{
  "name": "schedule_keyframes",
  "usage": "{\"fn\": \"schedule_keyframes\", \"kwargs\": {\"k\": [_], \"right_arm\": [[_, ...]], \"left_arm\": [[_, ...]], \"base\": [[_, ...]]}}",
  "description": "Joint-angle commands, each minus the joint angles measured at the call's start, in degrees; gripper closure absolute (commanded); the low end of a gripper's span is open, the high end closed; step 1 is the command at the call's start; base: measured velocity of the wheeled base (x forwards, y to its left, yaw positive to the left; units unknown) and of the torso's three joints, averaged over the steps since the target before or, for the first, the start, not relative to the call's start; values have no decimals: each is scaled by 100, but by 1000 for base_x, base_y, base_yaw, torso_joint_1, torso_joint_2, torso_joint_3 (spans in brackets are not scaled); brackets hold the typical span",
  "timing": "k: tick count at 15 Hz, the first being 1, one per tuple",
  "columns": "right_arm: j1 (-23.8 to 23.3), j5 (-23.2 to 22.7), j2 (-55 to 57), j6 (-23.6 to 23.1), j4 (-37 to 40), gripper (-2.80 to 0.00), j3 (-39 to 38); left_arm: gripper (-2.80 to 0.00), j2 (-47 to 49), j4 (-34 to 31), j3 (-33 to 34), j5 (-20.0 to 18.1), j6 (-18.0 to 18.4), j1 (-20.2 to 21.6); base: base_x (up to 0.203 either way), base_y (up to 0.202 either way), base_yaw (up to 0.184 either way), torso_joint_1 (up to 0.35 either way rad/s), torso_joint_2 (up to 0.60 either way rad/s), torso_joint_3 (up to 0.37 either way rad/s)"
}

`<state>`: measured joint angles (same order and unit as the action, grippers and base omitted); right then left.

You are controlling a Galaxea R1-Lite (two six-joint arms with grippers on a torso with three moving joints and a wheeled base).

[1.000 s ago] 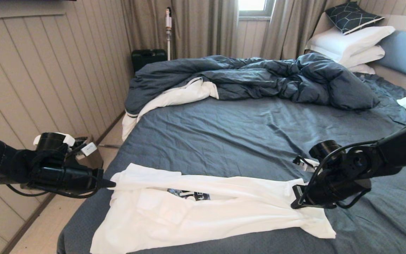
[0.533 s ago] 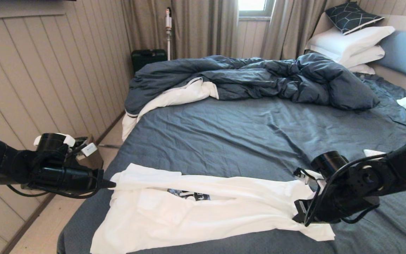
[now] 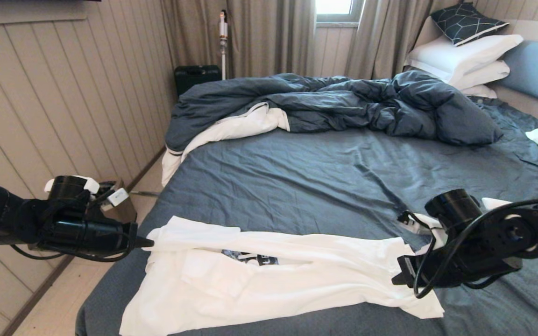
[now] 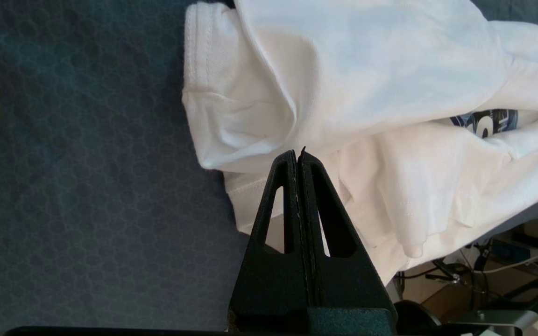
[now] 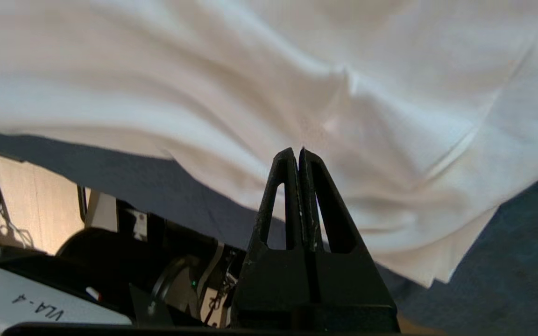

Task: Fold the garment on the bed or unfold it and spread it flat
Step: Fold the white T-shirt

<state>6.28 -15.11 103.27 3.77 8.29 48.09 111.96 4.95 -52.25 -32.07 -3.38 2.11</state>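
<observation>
While the white garment (image 3: 269, 275) lies stretched across the near edge of the bed (image 3: 343, 177), from about 8 o'clock to 4 o'clock in the head view, a gripper sits at each end of it: the left gripper (image 3: 145, 242) at 9 o'clock beside the bunched sleeve end, the right gripper (image 3: 402, 277) at 4 o'clock over the hem end. A dark printed patch (image 3: 250, 258) shows in a fold near the garment's middle, and the cloth is loosely folded lengthwise with wrinkles. Beyond it the dark blue-grey sheet (image 3: 325, 186) runs wrinkled toward 12 o'clock, where the rumpled duvet (image 3: 343, 102) is heaped, its white underside (image 3: 241, 126) turned out at 11 o'clock. White pillows (image 3: 465, 58) and a patterned cushion (image 3: 467, 21) are stacked at 1 o'clock against the light blue headboard (image 3: 537, 70). A panelled wall (image 3: 63, 93) runs along 9 to 11 o'clock, with curtains (image 3: 269, 37), a dark case (image 3: 196, 77) and a window (image 3: 334, 9) at 12 o'clock. In the left wrist view the left gripper (image 4: 299, 154) has its fingers pressed together with nothing between them, tips over the sleeve's edge. In the right wrist view the right gripper (image 5: 299, 151) is likewise closed on nothing, its tips over the white cloth; whether they touch it I cannot tell.
</observation>
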Motion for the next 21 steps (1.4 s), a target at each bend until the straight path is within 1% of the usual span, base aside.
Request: {"fn": "schedule_keyframes", "kwargs": {"k": [1,4,5,8,10,12,14,15,17,18,21], "right_arm": [[-24,-20,-44,8,-4,0,392],[19,-27,72,58,28,0,1068],[97,-26,271,103,65,0,1414],[596,-20,945,470,527,0,2654],[963,-17,1332,614,879,0,3414],[1346,-11,1730,671,1296,0,4175],[1659,3,2135,696,1770,0,4792],[1772,8,2343,712,1963,0,5129],[2033,19,2877,779,2435,0,6017],[2131,23,3030,809,2668,0,6304],[2155,18,2956,834,2816,0,6273]], "left_arm": [[0,-43,22,-20,-18,-20,0],[0,-92,23,-100,-18,-51,0],[0,-66,16,-255,-20,-55,0],[0,111,-262,-1196,-11,-121,-80],[0,304,-774,-2018,-22,-148,-222],[0,725,-1228,-2762,-37,-178,-358],[0,1085,-1359,-3128,-28,-230,-491],[0,1250,-1370,-3323,-26,-237,-495],[0,1922,-1412,-3867,4,-247,-499],[0,2193,-1447,-4149,20,-248,-498],[0,2641,-1651,-4709,56,-219,-437]], "base": [[0,0,0,0,0,0],[0,0,0,0,0,0],[0,0,0,0,0,0],[0,0,0,0,0,0],[0,0,0,0,0,0],[0,0,0,0,0,0],[0,0,0,0,0,0],[0,0,0,0,0,0],[0,0,0,0,0,0],[0,0,0,0,0,0],[0,0,0,0,0,0]]}}
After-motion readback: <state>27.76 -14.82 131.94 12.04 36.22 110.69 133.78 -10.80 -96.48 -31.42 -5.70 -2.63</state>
